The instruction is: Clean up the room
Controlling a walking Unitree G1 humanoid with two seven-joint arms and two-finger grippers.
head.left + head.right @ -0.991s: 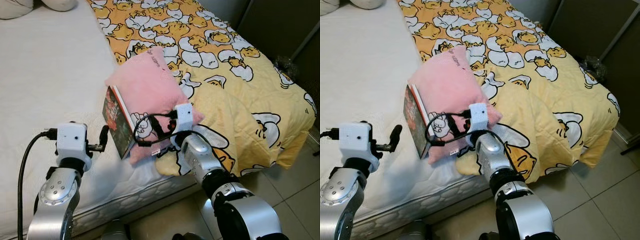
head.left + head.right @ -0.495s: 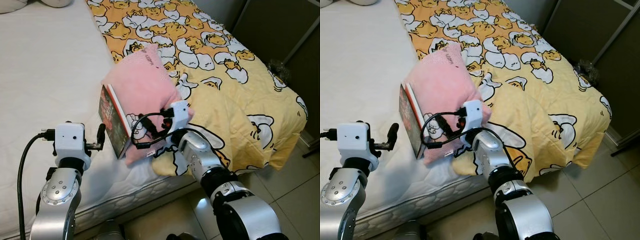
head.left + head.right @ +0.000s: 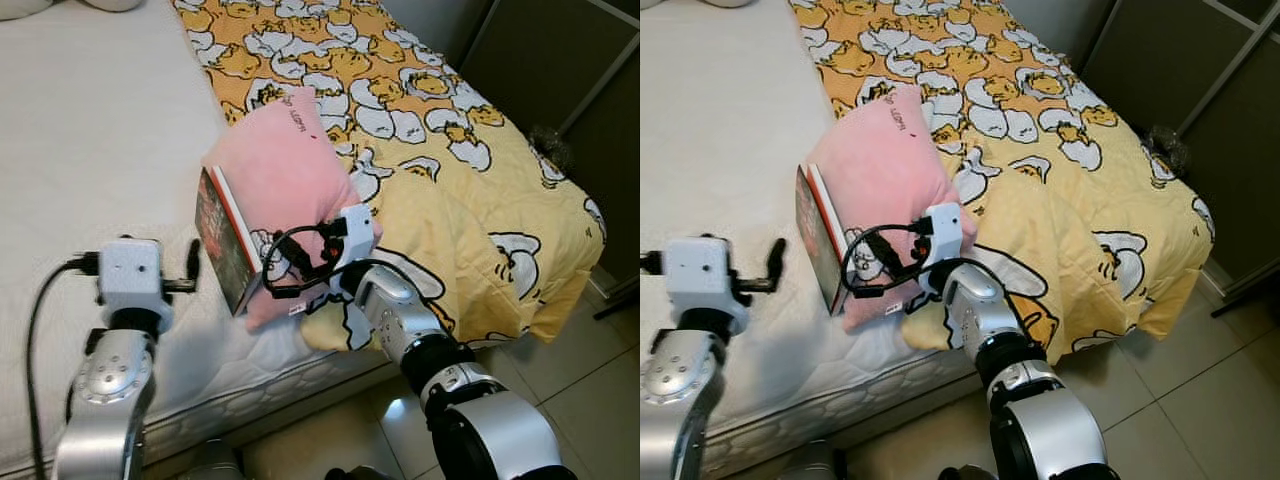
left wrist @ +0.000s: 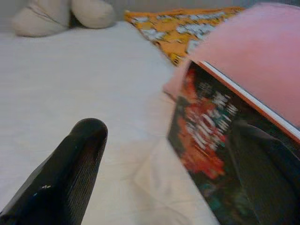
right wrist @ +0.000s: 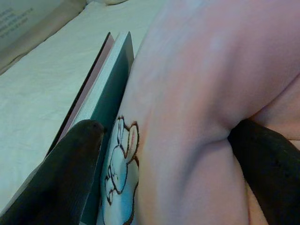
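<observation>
On bed, right gripper (image 5: 164, 173) clamps pink pillow (image 3: 285, 170)

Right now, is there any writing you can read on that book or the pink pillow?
Book cover: large pale lettering on red and black, too blurred to read.
Pillow: a short line of dark stitched letters near its far edge, too small to read.
Pillow's rabbit patch: a drawing, no words.

A white mattress (image 3: 90, 150) beneath a yellow cartoon-print quilt (image 3: 440, 130), grey floor tiles (image 3: 590, 390).
</observation>
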